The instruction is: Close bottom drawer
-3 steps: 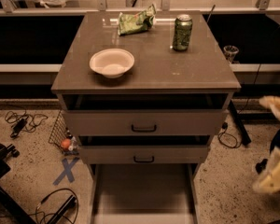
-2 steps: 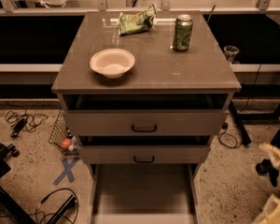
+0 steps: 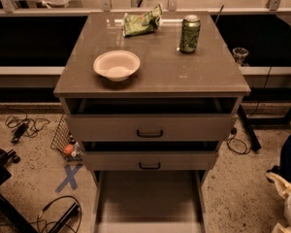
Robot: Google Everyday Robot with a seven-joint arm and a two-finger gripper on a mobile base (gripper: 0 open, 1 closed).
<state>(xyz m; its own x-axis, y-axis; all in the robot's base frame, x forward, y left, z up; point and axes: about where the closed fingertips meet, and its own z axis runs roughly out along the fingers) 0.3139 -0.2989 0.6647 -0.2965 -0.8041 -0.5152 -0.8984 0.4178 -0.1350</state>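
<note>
The bottom drawer (image 3: 148, 198) of the grey-beige cabinet (image 3: 150, 72) is pulled far out toward me. Its wide shallow tray looks empty, and its front panel is cut off by the lower edge of the view, so the handle is hidden. The two taller drawers above it, the top one (image 3: 150, 128) and the middle one (image 3: 149, 161), stand slightly open. My gripper (image 3: 288, 204) shows only as cream-coloured parts at the lower right edge, to the right of the open drawer and apart from it.
On the cabinet top are a white bowl (image 3: 116, 65), a green can (image 3: 189, 33) and a green snack bag (image 3: 142, 22). Cables (image 3: 22, 126) and a blue tape cross (image 3: 69, 177) lie on the floor at left. A dark chair base (image 3: 2, 178) is at lower left.
My gripper has moved down and right, from beside the cabinet to the lower right corner of the view. The drawers have not moved.
</note>
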